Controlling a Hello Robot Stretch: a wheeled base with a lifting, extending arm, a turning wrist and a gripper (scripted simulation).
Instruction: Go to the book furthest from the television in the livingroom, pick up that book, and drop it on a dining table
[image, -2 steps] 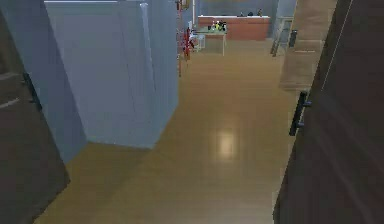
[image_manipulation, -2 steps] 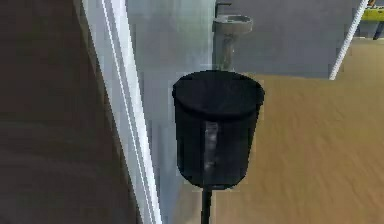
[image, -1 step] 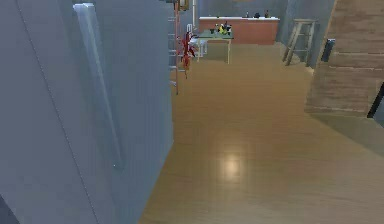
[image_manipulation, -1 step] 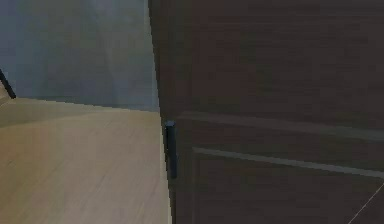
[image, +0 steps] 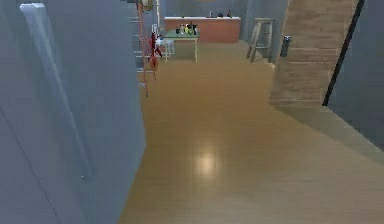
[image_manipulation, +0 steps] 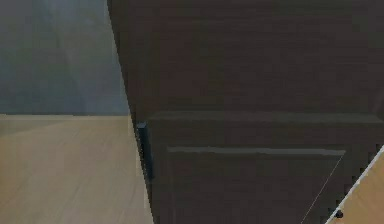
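two close surfaces crowd the robot: a grey panel (image: 60, 110) on the forward view's left, a dark door (image_manipulation: 260, 100) in the arm side view. a turn here could scrape the base on them. the gripper's state and the book's place cannot be told.
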